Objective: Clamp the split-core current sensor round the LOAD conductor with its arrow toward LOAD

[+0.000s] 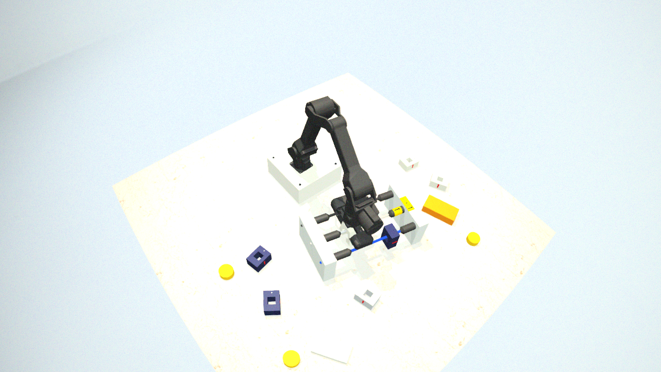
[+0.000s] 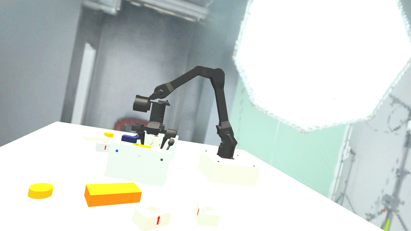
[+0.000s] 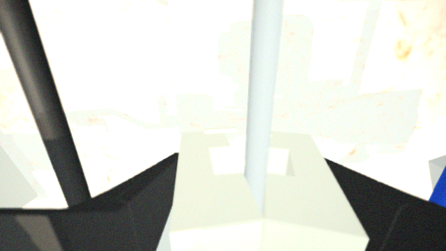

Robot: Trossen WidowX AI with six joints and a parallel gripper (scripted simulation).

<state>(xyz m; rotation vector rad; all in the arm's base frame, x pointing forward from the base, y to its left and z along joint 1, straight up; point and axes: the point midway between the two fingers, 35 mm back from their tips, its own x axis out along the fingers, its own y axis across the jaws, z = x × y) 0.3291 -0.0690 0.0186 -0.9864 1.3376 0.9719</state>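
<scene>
My gripper (image 2: 152,145) (image 3: 244,160) is shut on a white split-core sensor (image 3: 205,199) (image 2: 155,140), one finger on each side. The sensor's halves meet at a seam nearest the wrist camera, with a gap farther down. The pale middle conductor (image 3: 264,77) runs in line with that gap; I cannot tell whether it is fully encircled. A small red mark shows on the sensor in the exterior view, but its direction is unclear. A yellow marker (image 1: 397,211) sits on the middle conductor's right end, and a yellow label (image 1: 406,203) (image 2: 142,145) on the board behind; their lettering is unreadable.
A black conductor (image 3: 45,104) and a blue conductor (image 1: 378,239) flank the middle one between two white boards (image 1: 316,247) (image 2: 137,166). A navy sensor (image 1: 390,235) is on the blue one. Loose sensors, yellow discs and an orange block (image 1: 440,210) (image 2: 112,195) lie around.
</scene>
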